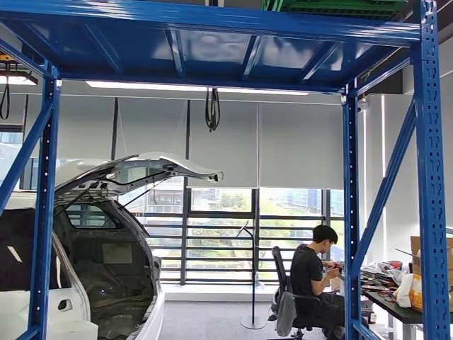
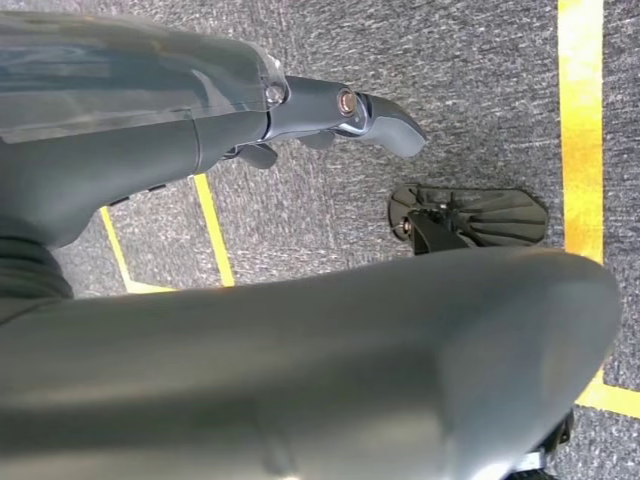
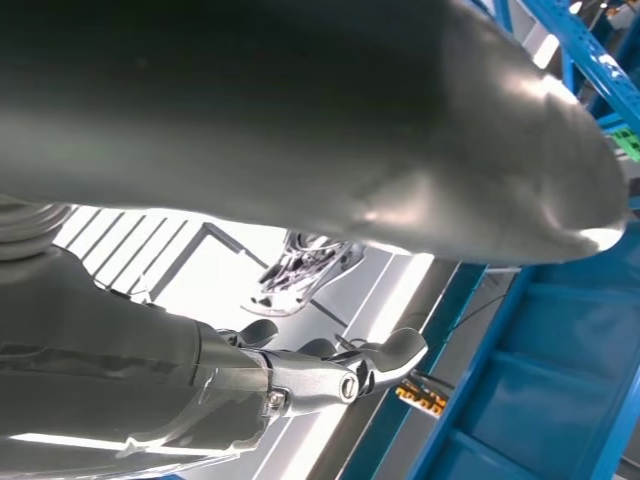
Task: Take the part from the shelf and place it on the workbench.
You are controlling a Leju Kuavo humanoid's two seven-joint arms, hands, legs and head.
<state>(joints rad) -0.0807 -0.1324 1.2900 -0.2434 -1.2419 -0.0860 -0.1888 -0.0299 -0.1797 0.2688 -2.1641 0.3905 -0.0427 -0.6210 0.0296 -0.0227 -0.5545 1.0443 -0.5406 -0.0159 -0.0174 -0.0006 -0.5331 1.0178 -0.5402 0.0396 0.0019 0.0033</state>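
I see the blue steel shelf [image 1: 430,177] framing my head view, its upper deck overhead with a green crate [image 1: 342,6] on top. At lower right, a dark surface [image 1: 398,309] carries cluttered packets and a cardboard box [image 1: 427,273]. Under my left wrist, grey carpeted floor [image 2: 468,120] with yellow tape lines [image 2: 581,120].

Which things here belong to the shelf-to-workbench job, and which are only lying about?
Job: blue shelf, left hand, right hand, both holding nothing.
Lying about: white car, seated person, cluttered table, green crate.
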